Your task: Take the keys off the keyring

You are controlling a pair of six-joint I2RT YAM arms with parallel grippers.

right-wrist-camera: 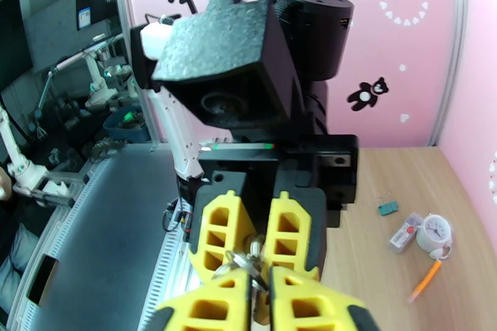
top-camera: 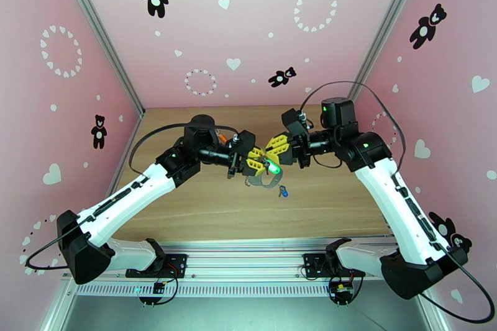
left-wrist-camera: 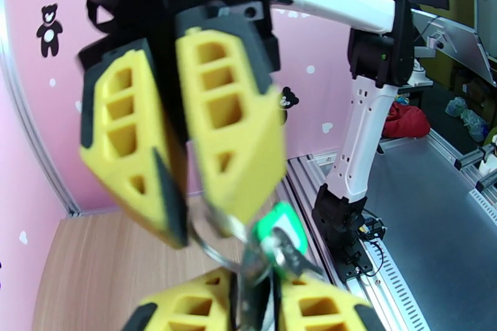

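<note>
I am clamping my left gripper point(left-wrist-camera: 251, 307) on the metal of the keyring point(right-wrist-camera: 241, 259), fingers close together with the ring pinched between them. My right gripper point(right-wrist-camera: 259, 301) is meeting it tip to tip, its fingers a narrow slit apart at the same ring. Whether they are gripping it or just touching it I cannot tell. Both are hanging over the middle of the table point(top-camera: 205, 214), and the keyring is hanging between and below them, off the wood.

The green key point(left-wrist-camera: 282, 230) is dangling at the ring just beside my left fingertips, so it is not off yet. The blue key point(top-camera: 283, 190) is sitting a little nearer the front edge and seems to be lying loose on the table, apart from the strap. If so, I am judging the job half done, with the green one left to work round the ring.

The top view is giving me the black strap drooping under the grippers, and the blue key. The left wrist view is giving the green tag close up. The right wrist view is giving a clock point(right-wrist-camera: 435, 233), a pen point(right-wrist-camera: 425, 281) and a clip point(right-wrist-camera: 388, 207) near the back edge.
</note>
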